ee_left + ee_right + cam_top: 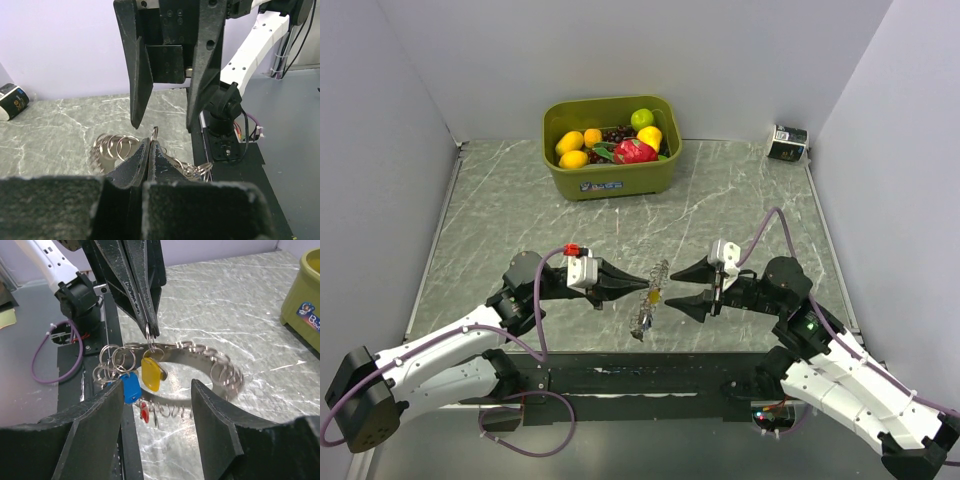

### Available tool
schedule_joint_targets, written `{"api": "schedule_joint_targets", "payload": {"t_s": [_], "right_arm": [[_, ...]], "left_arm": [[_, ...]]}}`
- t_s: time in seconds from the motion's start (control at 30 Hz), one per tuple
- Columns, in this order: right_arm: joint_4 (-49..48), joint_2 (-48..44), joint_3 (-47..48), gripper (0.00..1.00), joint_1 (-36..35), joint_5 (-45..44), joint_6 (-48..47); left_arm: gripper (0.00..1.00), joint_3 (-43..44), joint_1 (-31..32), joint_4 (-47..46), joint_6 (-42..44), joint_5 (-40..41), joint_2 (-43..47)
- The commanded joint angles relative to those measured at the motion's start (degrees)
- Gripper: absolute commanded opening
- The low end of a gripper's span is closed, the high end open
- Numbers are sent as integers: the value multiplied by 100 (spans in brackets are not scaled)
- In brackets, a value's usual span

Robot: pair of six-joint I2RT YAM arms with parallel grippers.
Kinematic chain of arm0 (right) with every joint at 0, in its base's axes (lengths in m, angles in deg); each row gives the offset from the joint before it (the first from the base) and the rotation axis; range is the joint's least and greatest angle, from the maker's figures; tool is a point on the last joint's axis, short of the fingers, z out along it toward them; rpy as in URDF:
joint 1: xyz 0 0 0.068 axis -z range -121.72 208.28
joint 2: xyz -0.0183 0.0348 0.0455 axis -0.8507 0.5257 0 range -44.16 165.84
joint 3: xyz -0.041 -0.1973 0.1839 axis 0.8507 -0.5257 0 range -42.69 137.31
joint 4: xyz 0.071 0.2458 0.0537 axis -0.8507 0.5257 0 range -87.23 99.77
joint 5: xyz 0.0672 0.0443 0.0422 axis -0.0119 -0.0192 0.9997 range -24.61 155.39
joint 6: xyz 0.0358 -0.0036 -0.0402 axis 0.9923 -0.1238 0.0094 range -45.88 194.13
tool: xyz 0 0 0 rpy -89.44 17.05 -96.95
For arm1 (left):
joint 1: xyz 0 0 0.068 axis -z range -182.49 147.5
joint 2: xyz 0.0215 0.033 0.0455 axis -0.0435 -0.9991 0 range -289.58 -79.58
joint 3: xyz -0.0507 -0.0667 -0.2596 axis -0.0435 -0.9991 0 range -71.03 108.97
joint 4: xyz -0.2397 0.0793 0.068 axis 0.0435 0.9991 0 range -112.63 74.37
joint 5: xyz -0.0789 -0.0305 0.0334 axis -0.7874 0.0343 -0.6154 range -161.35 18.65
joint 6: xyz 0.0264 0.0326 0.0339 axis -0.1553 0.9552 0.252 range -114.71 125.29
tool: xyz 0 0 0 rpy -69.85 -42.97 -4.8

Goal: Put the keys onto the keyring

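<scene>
I count one yellow key (151,374), one blue key (130,387) and one red key (144,412), three in all. One keyring (190,357). On the worktop (740,200): one green bin (640,178), one small carton (787,143).

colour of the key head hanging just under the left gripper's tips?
The key head is yellow; it shows best in the right wrist view.

gleams as bright polished metal along the keyring (200,351); looks smooth glossy plastic on the yellow key (151,375) and blue key (131,388); looks matt, grainy black on the right gripper (157,385); shows veined, shiny stone on the table (240,305).
</scene>
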State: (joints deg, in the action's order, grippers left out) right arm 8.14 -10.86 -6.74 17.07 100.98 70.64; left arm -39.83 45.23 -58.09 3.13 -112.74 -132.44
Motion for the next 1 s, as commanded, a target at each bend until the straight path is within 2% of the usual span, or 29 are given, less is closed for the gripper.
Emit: {"api": "schedule_joint_targets", "payload": {"t_s": [0.0, 0.33, 0.73, 0.83, 0.97], "right_arm": [[-308, 54, 176, 60, 34, 132, 32], [-809, 326, 246, 48, 34, 474, 287], [-958, 660, 378, 32, 34, 721, 296], [-967, 704, 387, 23, 34, 765, 305], [-915, 722, 422, 18, 43, 765, 305]], "left_arm": [[1, 325, -9, -347, 66, -168, 83], [1, 343, 0, -347, 31, -256, -14], [1, 413, 0, -286, -5, -414, -163], [1, 431, 9, -277, 4, -458, -216], [1, 483, 9, -172, 39, -484, -277]]}}
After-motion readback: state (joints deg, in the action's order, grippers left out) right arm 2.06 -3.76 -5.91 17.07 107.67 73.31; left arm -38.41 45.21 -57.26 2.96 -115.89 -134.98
